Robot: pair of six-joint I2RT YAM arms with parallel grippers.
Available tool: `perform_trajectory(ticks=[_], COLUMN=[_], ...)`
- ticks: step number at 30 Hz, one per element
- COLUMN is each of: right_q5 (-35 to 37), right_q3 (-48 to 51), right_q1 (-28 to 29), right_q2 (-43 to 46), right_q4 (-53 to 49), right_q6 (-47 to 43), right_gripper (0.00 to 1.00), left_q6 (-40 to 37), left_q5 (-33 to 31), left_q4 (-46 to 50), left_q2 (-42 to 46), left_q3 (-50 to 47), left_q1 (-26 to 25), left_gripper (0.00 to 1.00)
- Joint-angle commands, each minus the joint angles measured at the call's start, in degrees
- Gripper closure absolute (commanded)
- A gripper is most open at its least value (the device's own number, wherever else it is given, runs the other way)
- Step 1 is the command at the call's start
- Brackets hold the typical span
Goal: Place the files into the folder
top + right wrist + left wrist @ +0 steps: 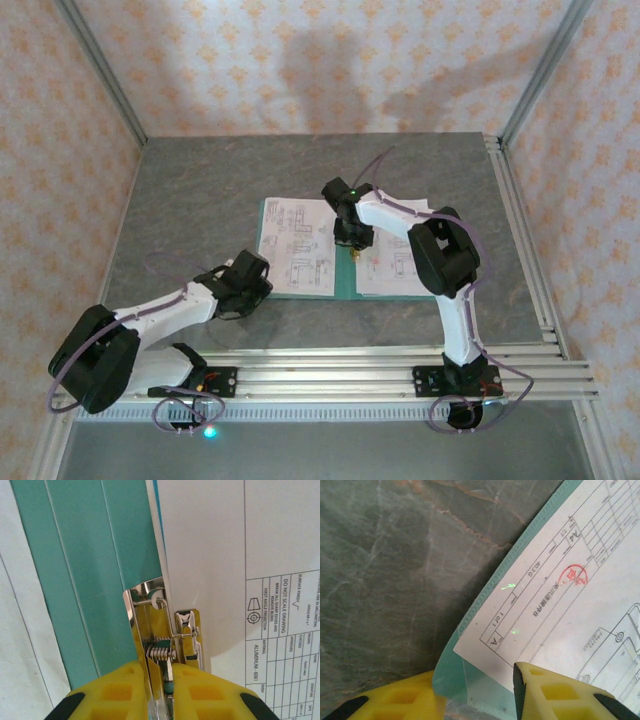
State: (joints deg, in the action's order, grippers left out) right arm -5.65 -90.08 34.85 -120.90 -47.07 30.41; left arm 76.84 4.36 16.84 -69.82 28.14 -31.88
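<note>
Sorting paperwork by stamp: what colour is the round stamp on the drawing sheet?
Red; the stamp shows best in the left wrist view.

I have bare grey marbled tabletop [200,190] left of and beyond the open teal card folder [345,280]; my white-and-black right arm [445,255] overhangs its right half.

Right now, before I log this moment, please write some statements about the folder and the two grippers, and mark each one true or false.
1. The folder lies open on the table. True.
2. The right gripper is closed on the metal clip at the spine. True.
3. The left gripper is closed on a pen. False: it is open, with the folder's corner between its fingers.
4. The folder is red. False: it is teal-green.
5. On both covers lie printed sheets. True.
</note>
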Motion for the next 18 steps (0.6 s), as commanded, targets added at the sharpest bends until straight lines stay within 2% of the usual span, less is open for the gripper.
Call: perform_trajectory(ticks=[1,9,15,17,18], right_q5=[-4.4,-4.5,-5.1,-5.5,-5.7], right_q3=[3.4,3.2,2.1,1.3,0.8], right_q1=[0.5,0.4,0.4,0.4,0.4], right_q2=[-4.6,-4.9,-5.0,-5.1,-5.3], right_q4=[-1.2,-1.2,-1.1,-1.2,-1.4], right_q6=[0.6,0.0,-0.6,-1.0,-1.1], right_gripper=[0.84,0.84,0.84,0.84,0.84], left_q6=[-0.5,-4.4,-11.6,-15.0,-16.2], left_q5=[-1.0,-4.1,-2.8,-4.4,-5.6], left_q4=[-6.4,-7.9,-10.1,-7.2,-5.3], left_q2=[0.6,6.9,8.9,10.7,11.6], left_q3=[0.3,-1.5,-0.9,0.5,1.2], left_q1=[0.1,0.1,-1.6,-3.6,-4.4], left_gripper=[0.62,0.71,0.93,1.00,1.00])
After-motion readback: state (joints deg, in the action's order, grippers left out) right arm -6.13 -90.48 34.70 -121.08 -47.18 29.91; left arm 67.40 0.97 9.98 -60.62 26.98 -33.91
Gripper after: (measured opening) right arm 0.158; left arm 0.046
